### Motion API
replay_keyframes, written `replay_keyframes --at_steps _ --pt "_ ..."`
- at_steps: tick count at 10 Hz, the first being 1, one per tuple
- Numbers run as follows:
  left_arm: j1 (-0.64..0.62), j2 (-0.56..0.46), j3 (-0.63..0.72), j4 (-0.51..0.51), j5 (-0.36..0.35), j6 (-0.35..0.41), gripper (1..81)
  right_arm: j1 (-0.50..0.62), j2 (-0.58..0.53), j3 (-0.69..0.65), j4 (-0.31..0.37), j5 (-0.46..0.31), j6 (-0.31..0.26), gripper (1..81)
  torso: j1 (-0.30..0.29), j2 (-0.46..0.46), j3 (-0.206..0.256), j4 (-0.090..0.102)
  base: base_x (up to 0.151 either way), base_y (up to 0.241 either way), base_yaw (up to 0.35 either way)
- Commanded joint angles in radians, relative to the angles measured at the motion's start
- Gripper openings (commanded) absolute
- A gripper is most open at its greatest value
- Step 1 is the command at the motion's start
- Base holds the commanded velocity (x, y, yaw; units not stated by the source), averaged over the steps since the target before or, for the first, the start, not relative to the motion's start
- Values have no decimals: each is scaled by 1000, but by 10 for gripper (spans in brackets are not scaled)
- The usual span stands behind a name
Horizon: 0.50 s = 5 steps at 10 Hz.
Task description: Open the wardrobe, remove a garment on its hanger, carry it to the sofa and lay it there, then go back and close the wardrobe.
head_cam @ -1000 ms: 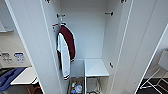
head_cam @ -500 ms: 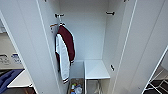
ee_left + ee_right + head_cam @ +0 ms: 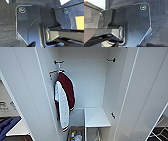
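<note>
With both doors swung wide, the wardrobe (image 3: pixel 90 84) stands open in the head view, white inside, and no plain white garment can be made out in it. What hangs there is the maroon jacket (image 3: pixel 65 100) with white sleeves, high against the wardrobe's left inner wall, on a pale hanger (image 3: pixel 53 72) just under a black hook (image 3: pixel 59 62). A second hook (image 3: pixel 111 59) sits bare on the wardrobe's right wall, a low white shelf (image 3: pixel 96 117) lies at its foot, and small clutter shows beside that. The likely slip here: a reach could take the jacket for the wanted top, or catch an open door. As for the claws, neither wrist view lets one tell how far either is open or what it touches.
</note>
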Motion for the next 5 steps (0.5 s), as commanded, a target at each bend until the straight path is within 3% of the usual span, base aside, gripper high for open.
replay_keyframes --at_steps 1,3,5 --pt "-31 -12 8 4 55 8 811 34 -26 6 10 -57 0 811 0 0 0 0 0 0 0" --pt "-36 -15 9 15 60 3 811 45 -58 27 10 -46 6 811 0 0 0 0 0 0 0" --pt "-59 -82 42 4 57 -1 811 68 -160 147 10 -17 11 811 0 0 0 0 0 0 0"
